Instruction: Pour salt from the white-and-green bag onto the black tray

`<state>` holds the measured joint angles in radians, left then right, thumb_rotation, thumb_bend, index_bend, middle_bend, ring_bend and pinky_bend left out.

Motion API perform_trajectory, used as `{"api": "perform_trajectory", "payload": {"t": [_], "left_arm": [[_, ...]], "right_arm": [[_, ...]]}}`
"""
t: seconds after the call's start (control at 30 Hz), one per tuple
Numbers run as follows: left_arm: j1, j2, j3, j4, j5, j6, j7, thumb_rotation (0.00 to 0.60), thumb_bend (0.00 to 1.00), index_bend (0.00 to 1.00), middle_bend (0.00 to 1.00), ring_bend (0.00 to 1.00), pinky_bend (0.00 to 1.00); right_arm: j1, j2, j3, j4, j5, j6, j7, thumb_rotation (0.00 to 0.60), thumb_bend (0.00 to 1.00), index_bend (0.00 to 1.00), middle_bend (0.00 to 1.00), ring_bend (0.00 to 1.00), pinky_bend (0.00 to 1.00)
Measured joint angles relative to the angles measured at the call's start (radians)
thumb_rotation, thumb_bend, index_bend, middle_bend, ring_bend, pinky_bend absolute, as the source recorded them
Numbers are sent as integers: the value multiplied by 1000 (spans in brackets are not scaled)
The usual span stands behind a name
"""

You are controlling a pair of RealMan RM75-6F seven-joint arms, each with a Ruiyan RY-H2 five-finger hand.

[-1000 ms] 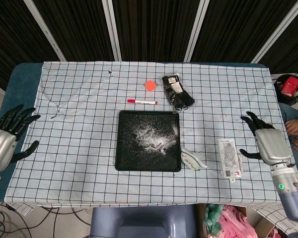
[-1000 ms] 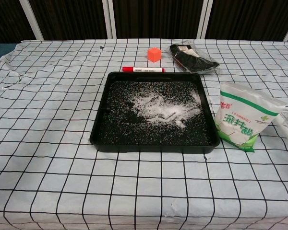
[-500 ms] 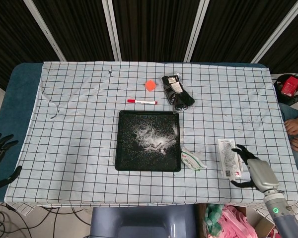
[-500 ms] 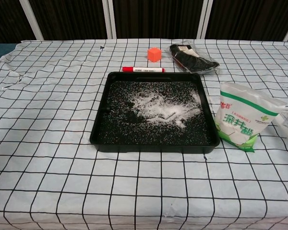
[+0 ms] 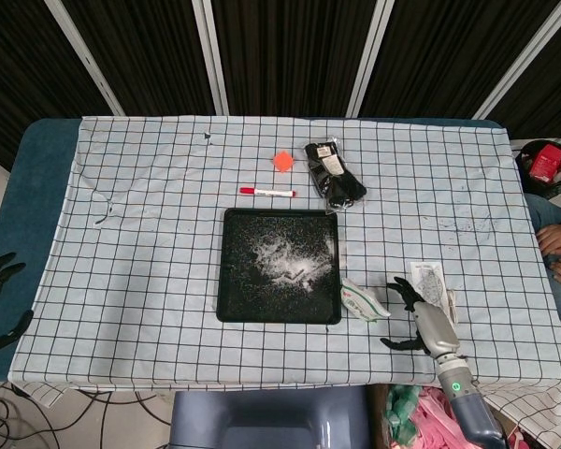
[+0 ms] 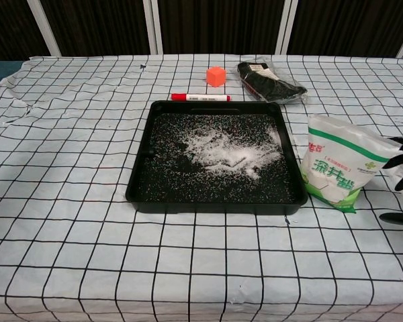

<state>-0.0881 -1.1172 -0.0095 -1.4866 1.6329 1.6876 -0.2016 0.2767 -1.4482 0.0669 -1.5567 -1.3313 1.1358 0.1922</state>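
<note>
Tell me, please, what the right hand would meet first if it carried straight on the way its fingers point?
Most likely the white-and-green bag: the right hand, fingers apart, points toward it from the right, though the depth between them is unclear.

The tray (image 6: 215, 157) lies mid-table with salt (image 6: 221, 151) in it. Behind it lies a marker (image 6: 200, 97); behind that, a cube (image 6: 215, 76). The salt bag (image 6: 339, 164) stands just right of the tray.
</note>
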Motion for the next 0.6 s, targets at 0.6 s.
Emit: {"api": "perform_trajectory", "payload": {"t": [0.6], "left_arm": [[9,22,-4,-40,-32,-50,36,600,321,188,116,21,84]], "right_arm": [[51,-172,75,168,45,-36,83,600,63,140,82,182,296]]}}
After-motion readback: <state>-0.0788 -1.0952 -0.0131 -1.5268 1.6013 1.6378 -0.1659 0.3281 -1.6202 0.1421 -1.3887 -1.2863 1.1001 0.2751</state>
